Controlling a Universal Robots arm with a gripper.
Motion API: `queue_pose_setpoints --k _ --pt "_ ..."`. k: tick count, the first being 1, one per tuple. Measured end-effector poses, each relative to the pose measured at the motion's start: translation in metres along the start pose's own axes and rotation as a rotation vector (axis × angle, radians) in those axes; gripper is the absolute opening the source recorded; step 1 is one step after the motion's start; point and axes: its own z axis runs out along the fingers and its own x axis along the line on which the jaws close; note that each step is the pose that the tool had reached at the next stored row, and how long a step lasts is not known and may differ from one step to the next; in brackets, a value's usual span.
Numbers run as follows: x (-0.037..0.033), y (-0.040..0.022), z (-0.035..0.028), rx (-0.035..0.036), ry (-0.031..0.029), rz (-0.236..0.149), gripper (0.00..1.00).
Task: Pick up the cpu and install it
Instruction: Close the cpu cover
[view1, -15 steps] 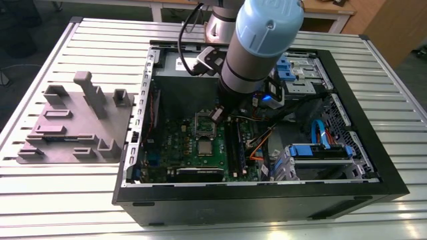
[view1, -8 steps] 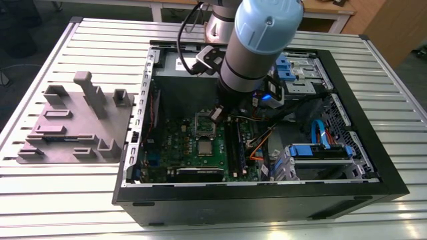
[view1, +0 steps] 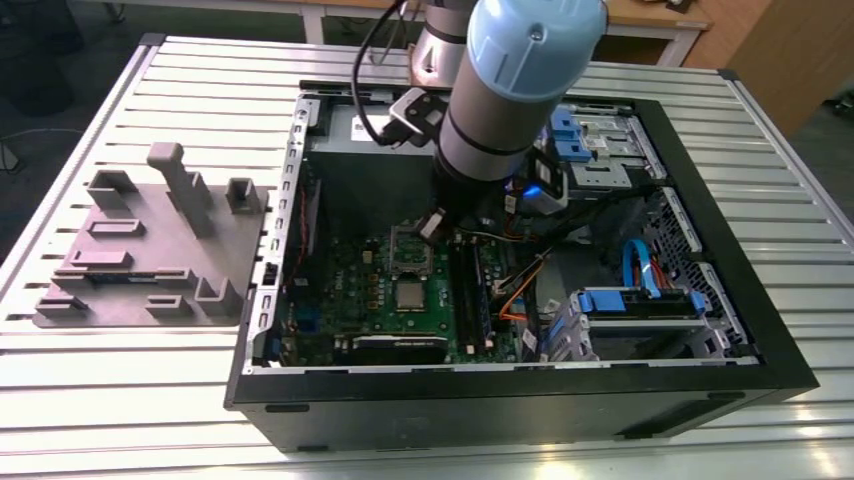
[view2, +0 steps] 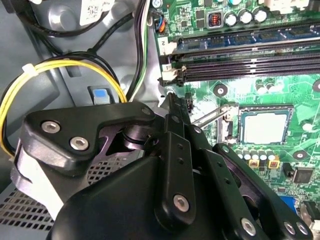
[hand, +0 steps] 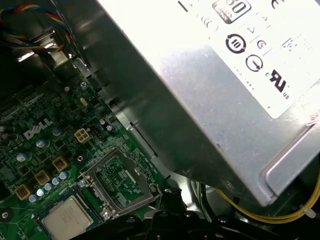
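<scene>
The cpu (view2: 263, 127) sits flat in its socket at the right of the second wrist view — it looks put in already. The hinged metal frame (hand: 119, 182) stands open. The gripper (view1: 435, 226) hovers nearby — fingers: shut.

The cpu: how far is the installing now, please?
Done: the small square silver-topped cpu lies flat in its socket on the green motherboard. In hand: the black end effector hovers beside the socket, apart from the cpu. Left: the hinged silver metal frame stands open.
</scene>
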Motion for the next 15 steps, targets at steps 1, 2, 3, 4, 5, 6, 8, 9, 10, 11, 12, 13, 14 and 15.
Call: queue_pose_setpoints --k 1,2,3,4,5,6,8,9,10,11,12,13,14,15 --pt "-0.0001 0.0002 -0.0008 0.0 -0.0002 0.0 0.11" --pt "-0.0001 0.0005 -0.0019 0.0 -0.0002 0.0 0.11" --pt "-0.0002 0.0008 -0.0031 0.0 -0.0001 0.0 0.11" --pt "-0.0003 0.0012 -0.0043 0.0 -0.0001 0.0 0.11" --pt "-0.0003 0.0015 -0.0052 0.0001 0.0001 0.0 0.11" --pt "-0.0003 0.0018 -0.0059 0.0005 0.0006 0.0 0.11" --pt "-0.0003 0.0023 -0.0073 0.0014 0.0017 0.0 0.11" --pt "-0.0003 0.0025 -0.0079 0.0021 0.0024 0.0 0.11" --pt "-0.0002 0.0028 -0.0085 0.003 0.0034 0.0 0.11" --pt "-0.0001 0.0031 -0.009 0.004 0.0045 0.0 0.11" --pt "0.0 0.0034 -0.0095 0.0051 0.006 0.001 0.11" --pt "0.0001 0.0036 -0.0097 0.0061 0.0073 0.001 0.11" --pt "0.0002 0.0037 -0.0098 0.0068 0.0081 0.001 0.11" --pt "0.0003 0.0039 -0.0099 0.0077 0.0091 0.001 0.11"
